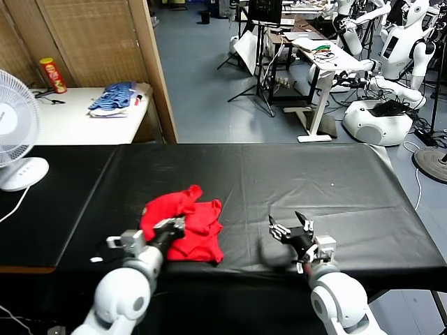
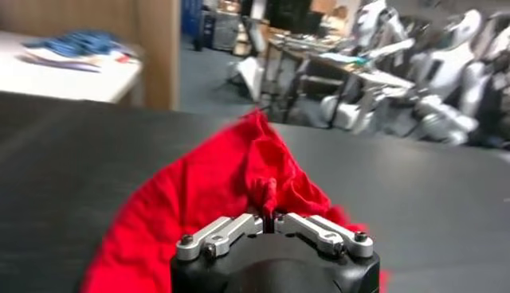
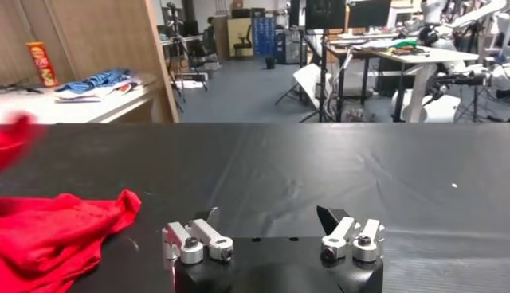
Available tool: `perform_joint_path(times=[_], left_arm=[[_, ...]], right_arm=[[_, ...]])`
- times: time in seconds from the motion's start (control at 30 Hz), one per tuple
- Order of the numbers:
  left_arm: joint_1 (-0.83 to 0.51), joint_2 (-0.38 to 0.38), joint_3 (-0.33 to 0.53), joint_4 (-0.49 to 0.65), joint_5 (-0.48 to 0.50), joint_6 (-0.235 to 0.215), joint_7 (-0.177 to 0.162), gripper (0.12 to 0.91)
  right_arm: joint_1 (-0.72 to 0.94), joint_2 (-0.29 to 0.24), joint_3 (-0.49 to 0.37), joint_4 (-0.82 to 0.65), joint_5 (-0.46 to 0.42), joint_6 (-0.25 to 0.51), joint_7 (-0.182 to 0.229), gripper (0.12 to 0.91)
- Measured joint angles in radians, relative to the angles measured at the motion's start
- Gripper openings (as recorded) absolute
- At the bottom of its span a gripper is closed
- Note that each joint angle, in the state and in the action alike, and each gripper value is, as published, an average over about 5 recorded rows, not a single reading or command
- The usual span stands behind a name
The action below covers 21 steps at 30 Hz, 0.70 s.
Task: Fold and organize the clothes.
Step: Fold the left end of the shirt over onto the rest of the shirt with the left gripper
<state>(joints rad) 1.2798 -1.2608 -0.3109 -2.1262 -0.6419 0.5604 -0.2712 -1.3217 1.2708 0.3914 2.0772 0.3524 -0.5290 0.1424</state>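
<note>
**Left arm holding the shirt, right arm standing off**

The bright red cotton T-shirt [image 1: 187, 227] is lying crumpled on the near-left part of the black-covered desk [image 1: 293, 178], one peak of cloth rising toward the far side. The left gripper [image 1: 170, 226] is sitting at its near edge, fingers [image 2: 239, 228] pinched narrow on a fold of red fabric. The right gripper [image 1: 292, 228] is hovering over bare desk to the right, well apart from the shirt, fingers [image 3: 339, 227] spread wide and holding nothing. To my eye, the shirt lies leftward of that open gripper, so the left arm is plainly nearer.
</note>
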Motion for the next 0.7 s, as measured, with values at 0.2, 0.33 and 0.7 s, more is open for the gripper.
perform_joint_path(times=[0.2,0.33,0.7], left_arm=[[-0.003,-0.028,0.048,0.003,0.018,0.001,-0.001,0.154],[0.011,-0.024,0.058,0.005,0.050,0.001,0.003,0.154],[0.027,-0.090,0.088,0.037,0.060,-0.058,0.031,0.505]], right_arm=[[0.014,0.009,-0.008,-0.017,-0.003,0.000,0.000,0.798],[0.024,0.011,-0.014,-0.027,-0.003,0.000,-0.001,0.798],[0.058,-0.011,-0.046,-0.052,-0.003,0.004,-0.055,0.798]])
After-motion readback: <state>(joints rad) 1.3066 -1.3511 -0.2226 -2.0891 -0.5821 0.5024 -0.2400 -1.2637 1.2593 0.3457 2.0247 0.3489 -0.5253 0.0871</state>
